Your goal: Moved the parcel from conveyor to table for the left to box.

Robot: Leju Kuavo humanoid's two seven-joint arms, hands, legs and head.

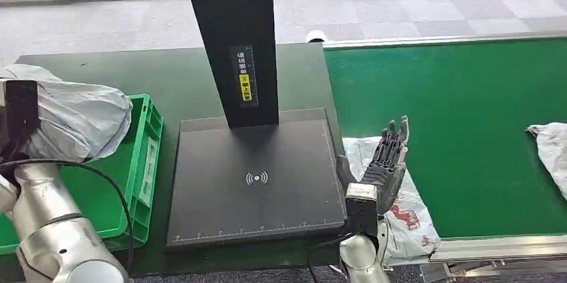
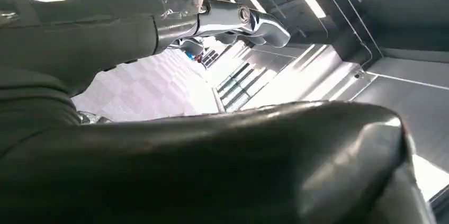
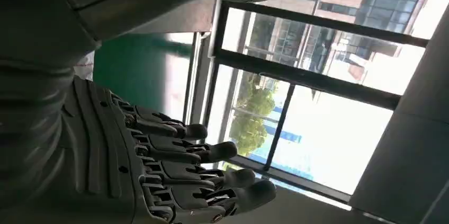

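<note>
Holding a grey parcel [image 1: 80,119] over the green box [image 1: 148,156], the left hand [image 2: 212,166] looked ready to drop it in. The right hand [image 1: 386,162] stood empty, fingers apart, above a white parcel [image 1: 408,219].

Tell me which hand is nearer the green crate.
Left. The left hand holds a grey parcel right over the green crate; the right hand is raised at the green conveyor's edge, across the black scanner plate.

Right robot hand [image 1: 388,162] raised (fingers [image 3: 212,152] apart).
</note>
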